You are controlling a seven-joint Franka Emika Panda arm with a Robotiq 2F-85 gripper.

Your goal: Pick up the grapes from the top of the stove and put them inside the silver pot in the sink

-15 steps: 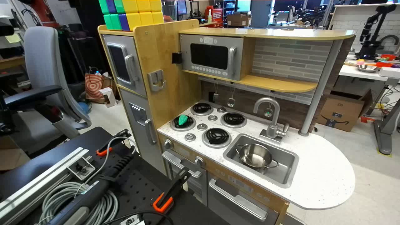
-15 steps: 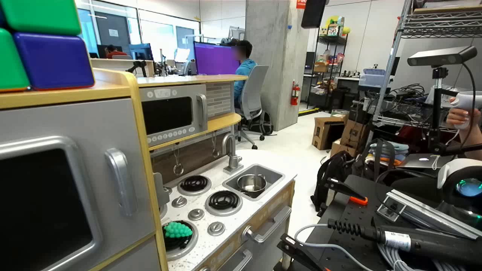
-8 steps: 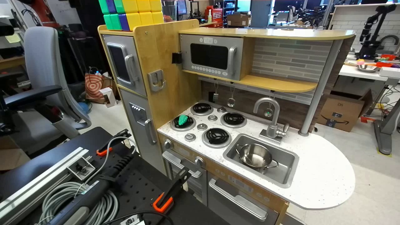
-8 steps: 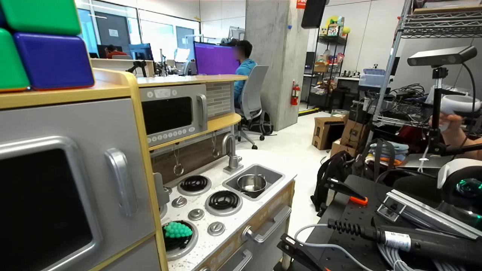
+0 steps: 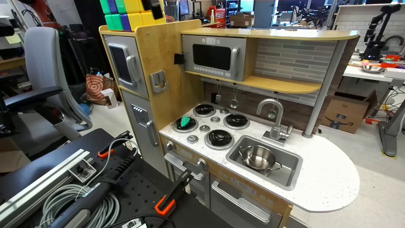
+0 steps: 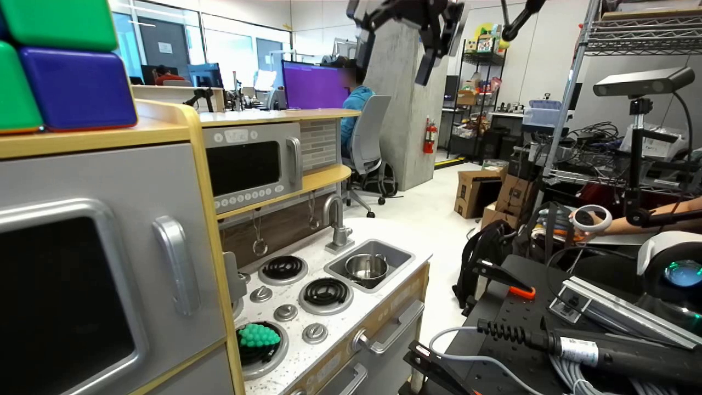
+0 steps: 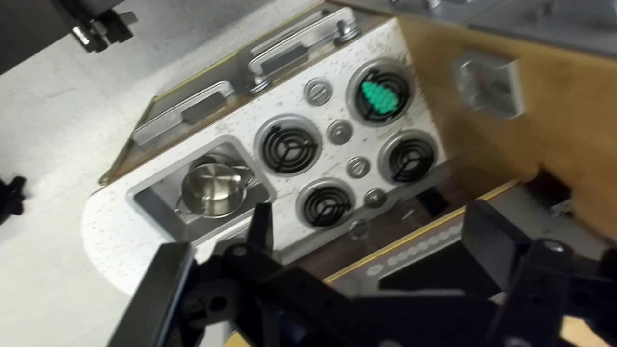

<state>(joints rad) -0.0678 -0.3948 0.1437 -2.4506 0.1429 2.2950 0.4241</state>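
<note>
The bright-green grapes [image 5: 185,121] lie on a black burner of the white stove [image 5: 180,134], beside the tall wooden side panel. The grapes also show in an exterior view [image 6: 259,335] and at the upper right of the wrist view [image 7: 381,97]. The silver pot [image 5: 258,157] sits in the sink [image 5: 286,177]; it also shows in the wrist view [image 7: 214,189]. My gripper [image 6: 394,60] is open and empty, high above the toy kitchen. In the wrist view its fingers stand wide apart [image 7: 372,217], with stove and microwave box behind them. Only a dark finger part shows in an exterior view [image 5: 155,9].
The grey microwave-like box [image 5: 212,57] and a wooden shelf [image 5: 284,85] overhang the back of the counter. The arched faucet [image 5: 277,117] stands behind the sink. Colored blocks [image 5: 136,19] sit on the tall cabinet. A black table [image 5: 148,186] with clamps and cables is in front.
My gripper has come down into view at the top of both exterior views; before, only a dark part showed at one top edge. A person's hand with a controller has lowered. Grapes and pot are unmoved.
</note>
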